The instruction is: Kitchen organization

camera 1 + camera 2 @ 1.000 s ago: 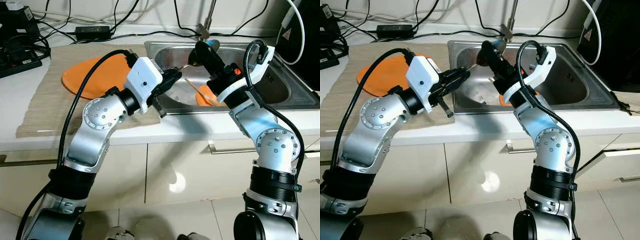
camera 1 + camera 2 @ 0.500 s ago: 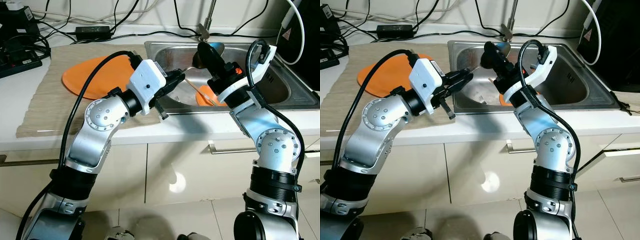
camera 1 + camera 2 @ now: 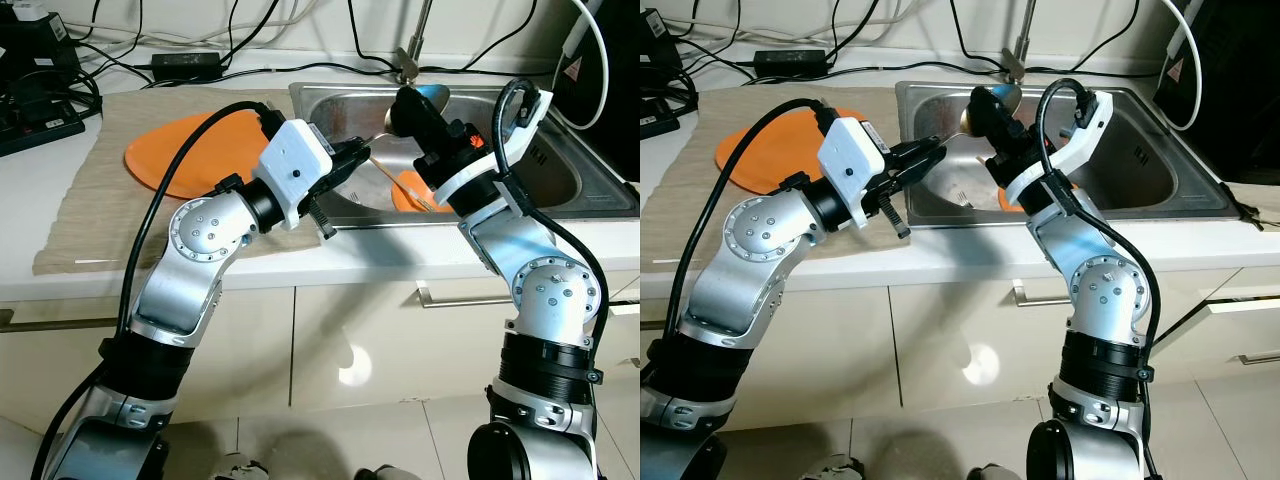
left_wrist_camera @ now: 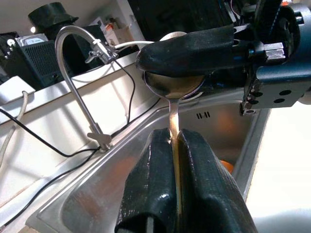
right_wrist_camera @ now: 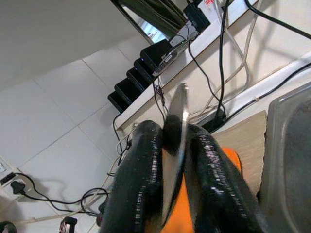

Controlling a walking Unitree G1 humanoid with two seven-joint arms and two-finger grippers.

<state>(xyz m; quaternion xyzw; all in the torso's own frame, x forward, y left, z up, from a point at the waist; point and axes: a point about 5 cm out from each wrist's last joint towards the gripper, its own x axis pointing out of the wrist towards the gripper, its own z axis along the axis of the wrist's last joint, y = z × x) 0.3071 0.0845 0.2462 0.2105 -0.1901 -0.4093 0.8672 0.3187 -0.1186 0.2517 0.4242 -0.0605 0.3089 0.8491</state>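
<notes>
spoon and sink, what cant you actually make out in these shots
- Spoon bowl: covered by the right gripper fingers in the left wrist view.
- Spoon handle end: buried between the left gripper fingers, same view.
- Orange dish in the sink: mostly behind the right arm in the eye views; type unclear.
- Thin stick in the sink: too small to identify.

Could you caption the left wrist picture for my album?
Above the sink, both grippers clamp one metal spoon: left on handle, right on bowl.

The sink [image 3: 560,190] sits in the counter's right half, a bowl [image 3: 408,190] inside; left of it, a plate [image 3: 190,150] lies on a mat [image 3: 90,210].
</notes>
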